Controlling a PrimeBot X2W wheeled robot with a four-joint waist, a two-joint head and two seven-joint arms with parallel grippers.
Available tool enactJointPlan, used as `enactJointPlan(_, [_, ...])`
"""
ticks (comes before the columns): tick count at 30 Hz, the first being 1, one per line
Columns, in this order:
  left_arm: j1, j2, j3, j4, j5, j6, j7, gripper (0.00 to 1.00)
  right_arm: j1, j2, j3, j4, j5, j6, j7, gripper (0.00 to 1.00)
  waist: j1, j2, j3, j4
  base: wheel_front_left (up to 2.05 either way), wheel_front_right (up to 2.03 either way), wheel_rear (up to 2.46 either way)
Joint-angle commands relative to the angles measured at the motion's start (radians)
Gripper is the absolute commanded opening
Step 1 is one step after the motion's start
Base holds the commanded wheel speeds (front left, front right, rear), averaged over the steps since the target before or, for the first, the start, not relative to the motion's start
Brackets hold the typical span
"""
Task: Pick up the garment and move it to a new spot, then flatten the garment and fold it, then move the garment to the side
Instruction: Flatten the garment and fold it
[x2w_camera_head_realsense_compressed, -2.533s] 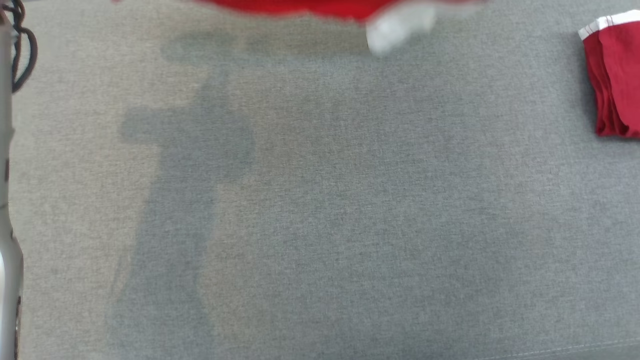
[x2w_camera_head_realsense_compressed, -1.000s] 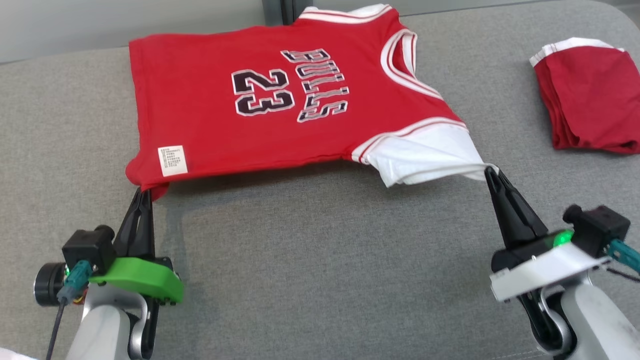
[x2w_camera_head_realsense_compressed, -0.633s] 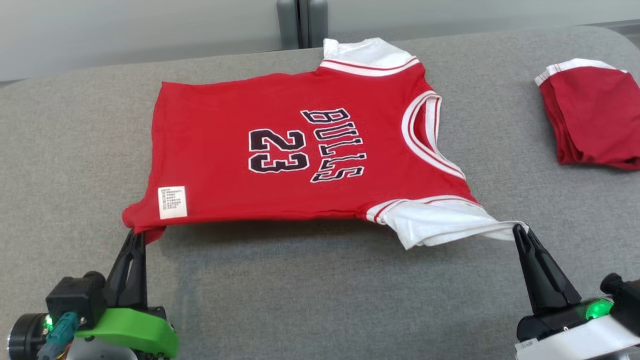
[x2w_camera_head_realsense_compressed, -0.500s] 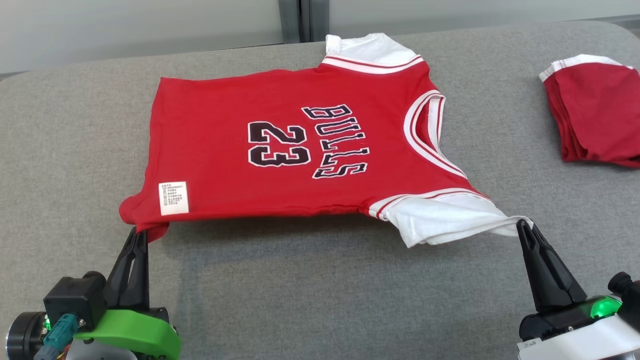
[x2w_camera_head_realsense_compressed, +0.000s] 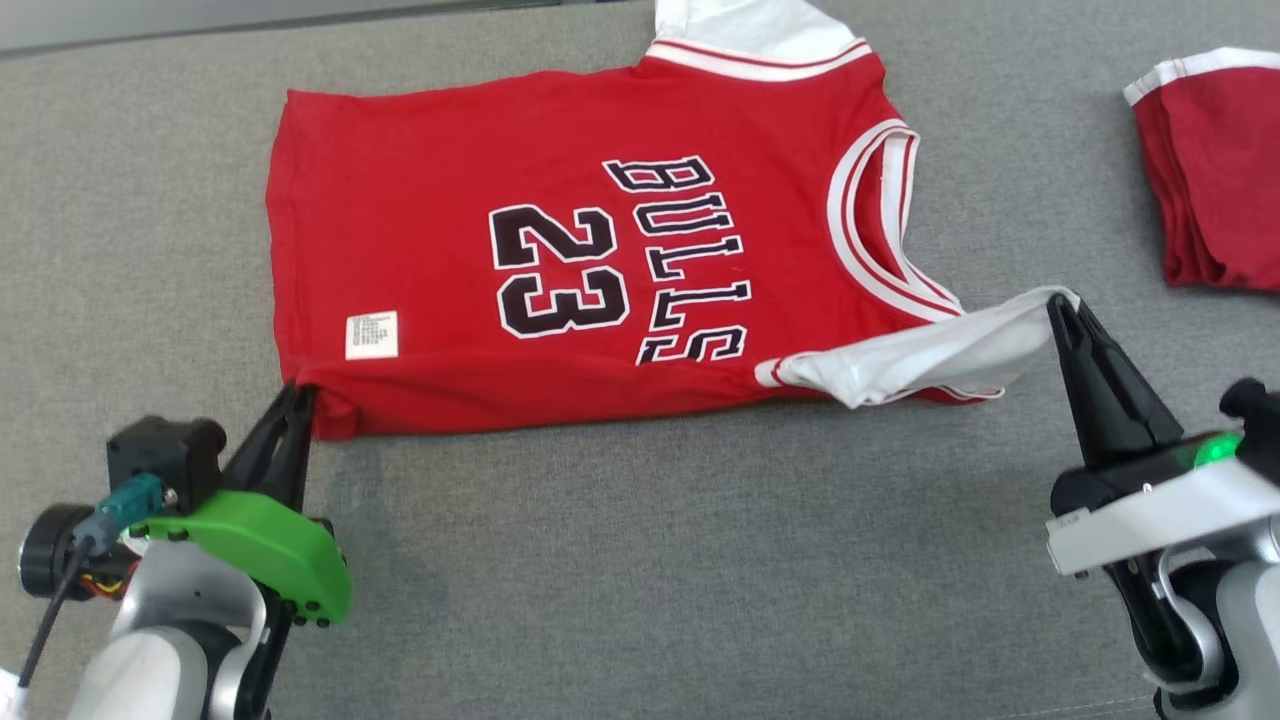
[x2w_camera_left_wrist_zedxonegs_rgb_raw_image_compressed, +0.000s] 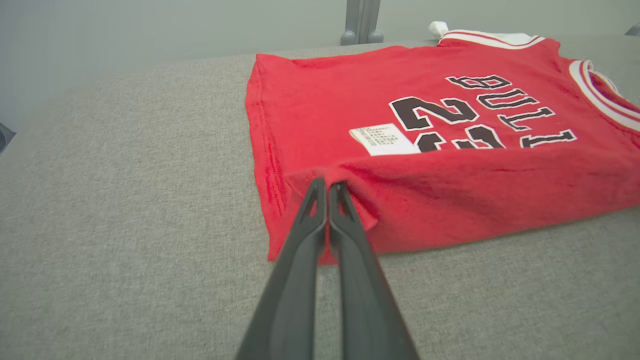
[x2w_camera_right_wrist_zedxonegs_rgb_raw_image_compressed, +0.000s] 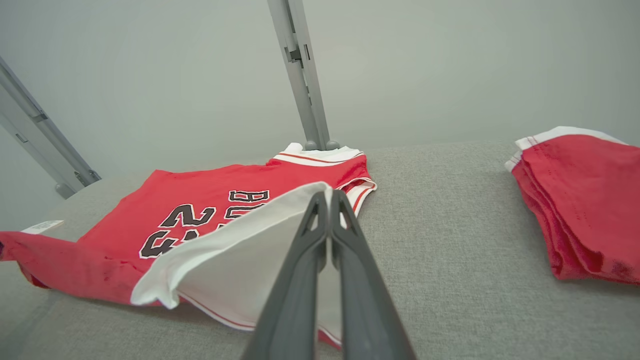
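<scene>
Red garment (x2w_camera_head_realsense_compressed: 560, 230) lying at 12 o'clock on the grey surface (x2w_camera_head_realsense_compressed: 650, 560), left hand (x2w_camera_head_realsense_compressed: 300, 392) clamped on its 8 o'clock hem corner, right hand (x2w_camera_head_realsense_compressed: 1058, 305) pinching its 3 o'clock sleeve: fold probably best made by carrying both level, cloth taut.

Head camera looks steeply down on the grey cushion (x2w_camera_head_realsense_compressed: 640, 560), with the red jersey (x2w_camera_head_realsense_compressed: 450, 150) across the upper half. Left wrist camera sits low and close, sighting along the left gripper (x2w_camera_left_wrist_zedxonegs_rgb_raw_image_compressed: 327, 185) at the jersey's hem corner. Right wrist camera rides low too, looking along the right gripper (x2w_camera_right_wrist_zedxonegs_rgb_raw_image_compressed: 325, 196) over the white sleeve (x2w_camera_right_wrist_zedxonegs_rgb_raw_image_compressed: 240, 250) toward the wall (x2w_camera_right_wrist_zedxonegs_rgb_raw_image_compressed: 450, 60). All three share the jersey; head and right wrist share the folded red pile (x2w_camera_head_realsense_compressed: 1215, 170); both wrist cameras catch the grey post (x2w_camera_left_wrist_zedxonegs_rgb_raw_image_compressed: 361, 22).
</scene>
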Motion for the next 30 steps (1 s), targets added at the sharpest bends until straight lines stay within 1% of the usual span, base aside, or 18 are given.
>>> enactJointPlan(1, [-0.042, 0.012, 0.003, 0.014, -0.001, -0.008, 0.000, 0.00, -0.047, -0.019, 0.012, 0.034, 0.010, -0.001, -0.011, 0.00, 0.0001, 0.0000, 0.059, 0.007, 0.00, 0.00, 0.00])
enactJointPlan(8, [-0.176, 0.029, -0.011, 0.117, 0.013, -0.042, -0.013, 0.00, -0.273, -0.091, 0.094, 0.257, 0.061, -0.001, -0.067, 0.00, 0.0001, 0.0000, 0.127, 0.023, 0.00, 0.00, 0.00])
enactJointPlan(12, [-0.211, 0.028, -0.019, 0.172, 0.011, -0.053, -0.022, 0.00, -0.379, -0.114, 0.152, 0.383, 0.090, -0.001, -0.103, 0.00, 0.0001, 0.0000, 0.142, 0.032, 0.00, 0.00, 0.00])
enactJointPlan(18, [-0.218, 0.017, -0.028, 0.221, -0.009, -0.063, -0.028, 0.00, -0.473, -0.135, 0.241, 0.546, 0.134, -0.001, -0.155, 0.00, 0.0001, 0.0000, 0.148, 0.047, 0.00, 0.00, 0.00])
enactJointPlan(19, [-0.218, 0.015, -0.029, 0.223, -0.011, -0.064, -0.032, 0.00, -0.482, -0.138, 0.251, 0.564, 0.137, -0.001, -0.166, 0.13, 0.0001, 0.0000, 0.147, 0.049, 0.00, 0.00, 0.00])
enactJointPlan(20, [-0.222, 0.014, -0.027, 0.222, -0.004, -0.058, -0.051, 0.49, -0.492, -0.140, 0.263, 0.582, 0.141, -0.001, -0.180, 0.68, 0.0001, 0.0000, 0.146, 0.052, 0.00, 0.00, 0.00])
enactJointPlan(21, [-0.222, 0.012, -0.028, 0.225, -0.003, -0.058, -0.062, 1.00, -0.498, -0.141, 0.270, 0.594, 0.142, -0.001, -0.190, 1.00, 0.0001, 0.0000, 0.144, 0.053, 0.00, 0.00, 0.00])
enactJointPlan(23, [-0.216, -0.005, -0.021, 0.236, -0.018, -0.053, -0.093, 1.00, -0.499, -0.142, 0.275, 0.605, 0.136, -0.001, -0.214, 1.00, 0.0001, 0.0000, 0.136, 0.055, 0.00, 0.00, 0.00])
enactJointPlan(25, [-0.205, -0.026, 0.000, 0.232, -0.029, -0.038, -0.155, 1.00, -0.489, -0.138, 0.264, 0.591, 0.113, -0.001, -0.228, 1.00, 0.0001, 0.0000, 0.123, 0.053, 0.00, 0.00, 0.00])
enactJointPlan(27, [-0.182, -0.051, 0.020, 0.236, -0.037, -0.017, -0.222, 1.00, -0.459, -0.127, 0.232, 0.565, 0.084, -0.001, -0.233, 1.00, 0.0001, 0.0000, 0.107, 0.049, 0.00, 0.00, 0.00])
enactJointPlan(30, [-0.162, -0.078, 0.040, 0.230, -0.015, 0.012, -0.337, 1.00, -0.401, -0.095, 0.149, 0.472, 0.023, -0.001, -0.233, 1.00, 0.0001, 0.0000, 0.079, 0.042, 0.00, 0.00, 0.00])
